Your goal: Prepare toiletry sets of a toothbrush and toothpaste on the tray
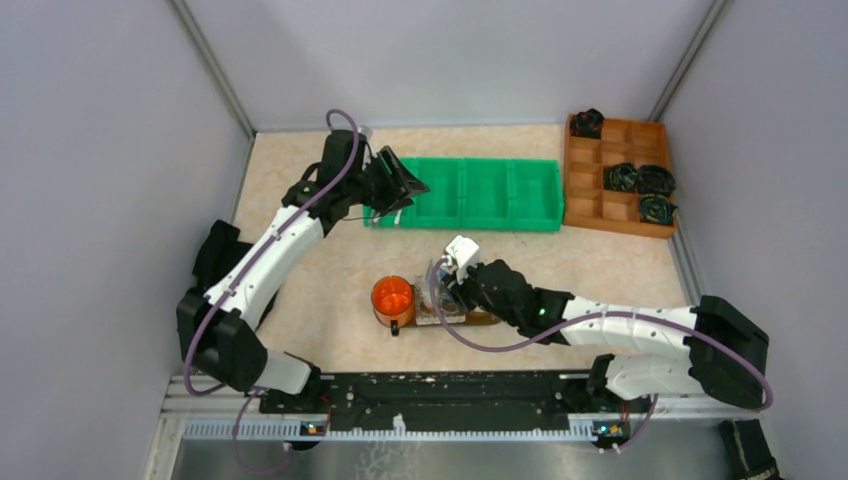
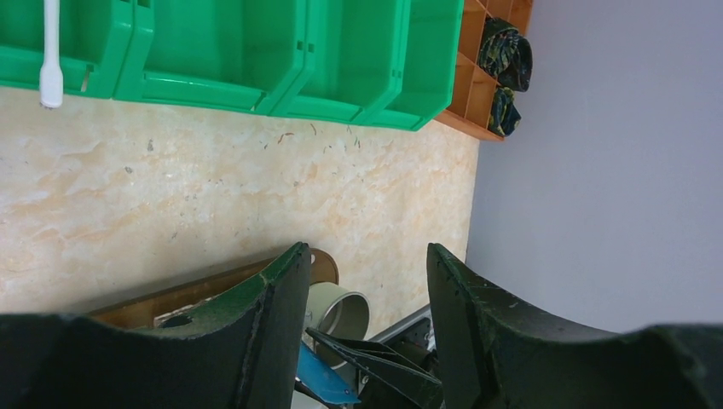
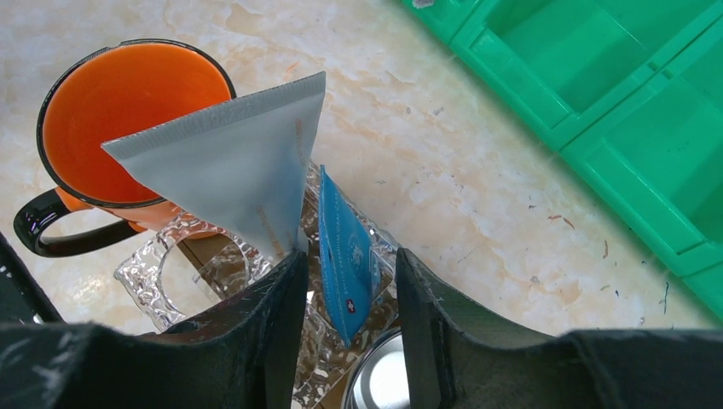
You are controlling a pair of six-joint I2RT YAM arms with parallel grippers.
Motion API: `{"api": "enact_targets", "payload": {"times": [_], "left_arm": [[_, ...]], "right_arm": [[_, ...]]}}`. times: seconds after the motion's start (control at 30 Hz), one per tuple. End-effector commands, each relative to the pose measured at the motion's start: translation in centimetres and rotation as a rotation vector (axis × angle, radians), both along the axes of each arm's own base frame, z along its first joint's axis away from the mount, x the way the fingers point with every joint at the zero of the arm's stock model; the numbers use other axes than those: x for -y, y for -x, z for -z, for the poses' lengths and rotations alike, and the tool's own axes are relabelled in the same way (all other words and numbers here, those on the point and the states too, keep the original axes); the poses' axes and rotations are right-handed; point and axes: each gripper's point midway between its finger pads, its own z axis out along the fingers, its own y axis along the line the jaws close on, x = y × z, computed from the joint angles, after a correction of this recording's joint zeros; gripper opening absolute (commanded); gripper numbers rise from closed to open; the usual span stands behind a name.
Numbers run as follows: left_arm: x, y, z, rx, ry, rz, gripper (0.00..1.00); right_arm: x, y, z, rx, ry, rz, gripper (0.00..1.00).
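Note:
The brown tray [image 1: 484, 318] lies in front of my right arm and holds an orange mug [image 3: 128, 119], a clear glass cup [image 3: 183, 273] and a metal cup [image 3: 388, 379]. A blue toothpaste tube [image 3: 345, 256] stands in the glass. It sits between the jaws of my open right gripper [image 3: 349, 252], with a gap on each side. A white tube [image 3: 234, 158] leans up beside the left finger. My left gripper [image 2: 367, 249] hovers open and empty near the green bin [image 2: 213, 51]. A white toothbrush [image 2: 51, 60] lies in the bin's end compartment.
The green bin [image 1: 470, 195] stands across the back of the table. An orange-brown compartmented box [image 1: 618, 175] with dark bundles sits at the back right. Grey walls close in the left, right and rear. The left wrist view shows the tray's rounded end [image 2: 322, 266] and the metal cup [image 2: 341, 311].

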Motion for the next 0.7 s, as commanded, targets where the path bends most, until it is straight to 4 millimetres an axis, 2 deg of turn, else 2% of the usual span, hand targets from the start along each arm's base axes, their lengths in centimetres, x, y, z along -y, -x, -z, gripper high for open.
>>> {"api": "enact_targets", "payload": {"times": [0.0,0.13,0.47,0.67], "left_arm": [[-0.4,0.1,-0.9,0.04,0.008,0.003,0.61],[-0.6,-0.1,-0.8,0.044,-0.008,0.0,0.64],[-0.5,-0.2,-0.7,0.048,-0.008,0.002,0.63],[-0.7,-0.3,-0.9,0.076,-0.024,0.008,0.63]], "right_arm": [[-0.9,0.0,-3.1,0.036,-0.087,-0.004,0.43],[-0.8,-0.1,-4.0,0.046,-0.097,0.003,0.47],[-0.5,-0.5,-5.9,0.081,-0.103,0.019,0.49],[0.6,-0.5,-7.7,0.098,-0.13,0.047,0.49]]}}
